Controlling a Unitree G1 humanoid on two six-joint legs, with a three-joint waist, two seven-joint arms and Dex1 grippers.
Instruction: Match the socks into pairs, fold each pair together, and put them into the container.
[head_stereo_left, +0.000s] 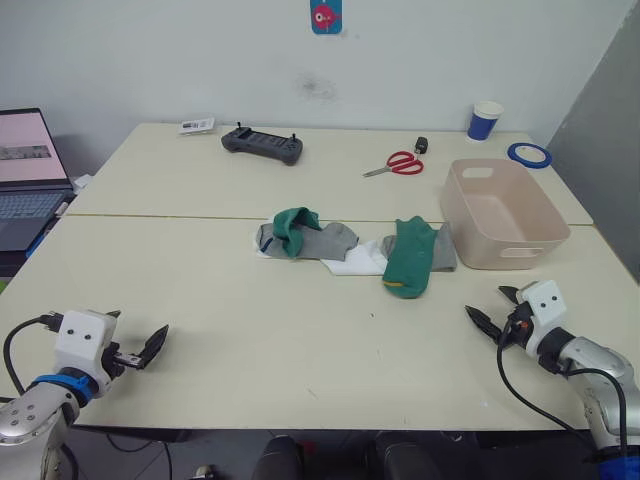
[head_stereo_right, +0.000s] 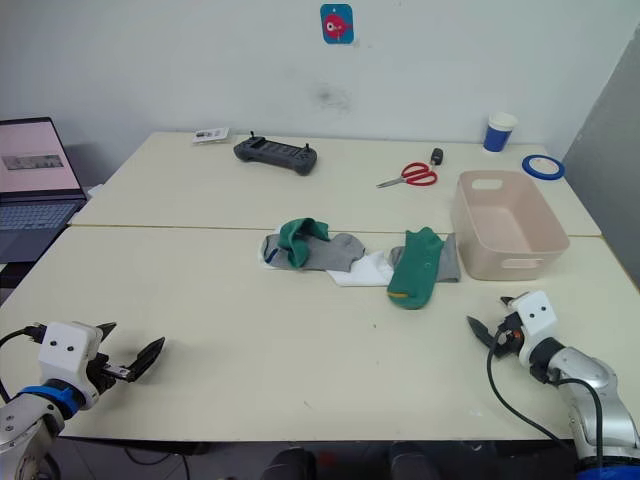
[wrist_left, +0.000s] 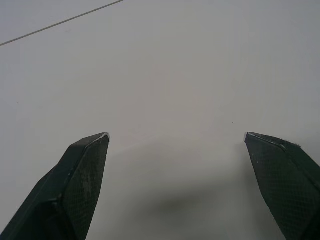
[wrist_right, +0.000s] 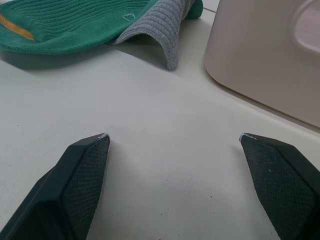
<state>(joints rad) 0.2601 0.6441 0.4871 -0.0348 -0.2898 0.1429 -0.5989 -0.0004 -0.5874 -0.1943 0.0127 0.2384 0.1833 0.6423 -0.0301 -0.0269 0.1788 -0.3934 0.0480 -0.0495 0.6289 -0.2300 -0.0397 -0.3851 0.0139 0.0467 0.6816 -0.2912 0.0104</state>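
Two claws, both spread wide with nothing in them. The left claw (head_stereo_left: 133, 345) sits low at the near left edge of the worktop (head_stereo_left: 250, 330), well apart from everything. The right claw (head_stereo_left: 496, 312) is at the near right edge, just in front of the container (head_stereo_left: 503, 213), and its wrist view looks at bare tabletop, with the tub's wall at the upper right and a green and a grey sock off to one side.

Socks are all in a loose heap mid-worktop, just left of the pink container, which has nothing visible inside it. On the left end there's a crumpled green sock (head_stereo_left: 294, 228) sitting on a grey sock (head_stereo_left: 325, 240). A white sock (head_stereo_left: 357, 261) pokes out in the middle underneath. On the right end a second green sock (head_stereo_left: 409, 256) lies flat with another grey sock (head_stereo_left: 443, 247) under its far side, that one touching or nearly touching the tub. None are paired up or folded.

Far side of the worktop has red scissors (head_stereo_left: 398, 164), a black controller (head_stereo_left: 262, 145), a blue cup (head_stereo_left: 485, 121) and a roll of blue tape (head_stereo_left: 528, 154). Laptop (head_stereo_left: 28, 175) off to the left.
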